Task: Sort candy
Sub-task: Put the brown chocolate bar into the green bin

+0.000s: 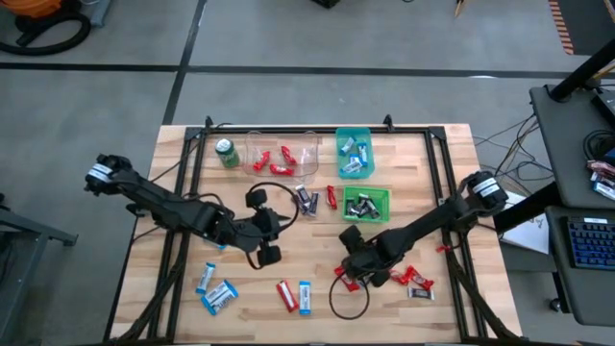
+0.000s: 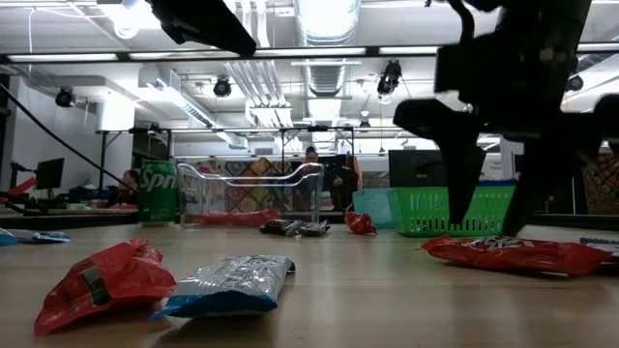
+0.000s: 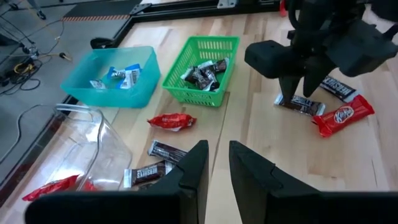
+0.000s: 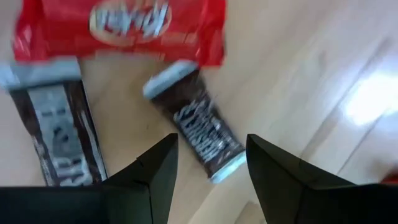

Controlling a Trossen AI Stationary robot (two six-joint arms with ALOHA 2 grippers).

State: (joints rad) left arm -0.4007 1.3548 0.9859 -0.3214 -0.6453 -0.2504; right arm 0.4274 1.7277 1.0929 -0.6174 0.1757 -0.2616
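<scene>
The whole table (image 1: 183,192) is seen straight down from overhead. A level, table-height view faces the room. The green basket (image 3: 202,71) is looked at obliquely from the left wrist; the right wrist is held close above wrappers. The basket (image 2: 455,208) is shared.

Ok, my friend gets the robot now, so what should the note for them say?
Right end effector: open, hovering over a dark brown bar near the table's front right, nothing held.
Left end effector: fingers nearly together, empty, at mid-table.
Done: red bars in the clear bin, blue ones in the teal basket, dark ones in the green basket.
Left: blue and red bars at front left, a red one and dark bars mid-table, more beside the right arm.
</scene>
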